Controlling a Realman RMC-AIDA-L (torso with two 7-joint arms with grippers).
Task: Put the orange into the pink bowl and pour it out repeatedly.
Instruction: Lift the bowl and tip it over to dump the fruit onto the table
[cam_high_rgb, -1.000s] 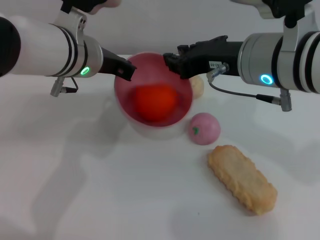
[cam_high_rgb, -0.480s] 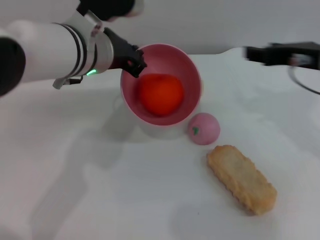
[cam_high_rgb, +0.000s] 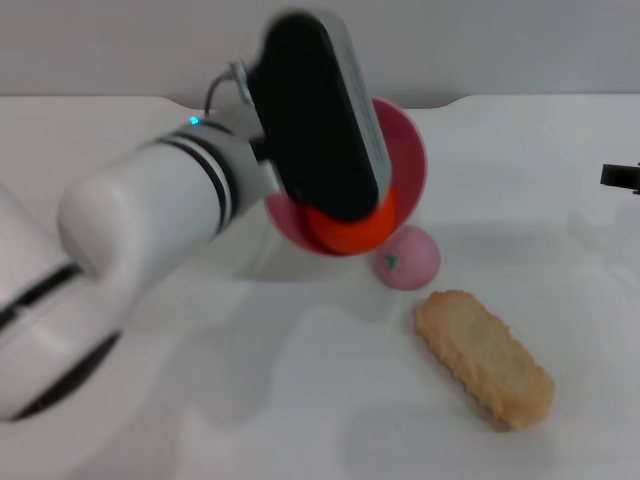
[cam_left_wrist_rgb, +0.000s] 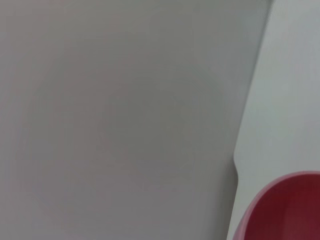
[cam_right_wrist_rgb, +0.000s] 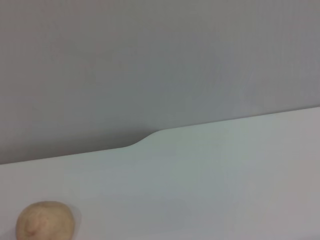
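Above the table (cam_high_rgb: 200, 400), left gripper (cam_high_rgb: 300, 190) tips pink bowl (cam_high_rgb: 408, 160); orange (cam_high_rgb: 352, 228) at rim; jaws unclear.

Left arm (cam_high_rgb: 150, 210) raised mid-frame; right claw (cam_high_rgb: 620, 177) at far right edge.

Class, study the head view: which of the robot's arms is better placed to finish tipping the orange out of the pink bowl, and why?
Left. Its arm reaches the tilted pink bowl, where the orange sits at the lower rim. The right hand is off at the table's edge.

Head view: high, facing forward and down over table (cam_high_rgb: 150, 420), left arm close in front. Left wrist view: toward wall, shares pink bowl (cam_left_wrist_rgb: 285, 210) rim with head view. Right wrist view: low along table, beige bun (cam_right_wrist_rgb: 45, 221) near.
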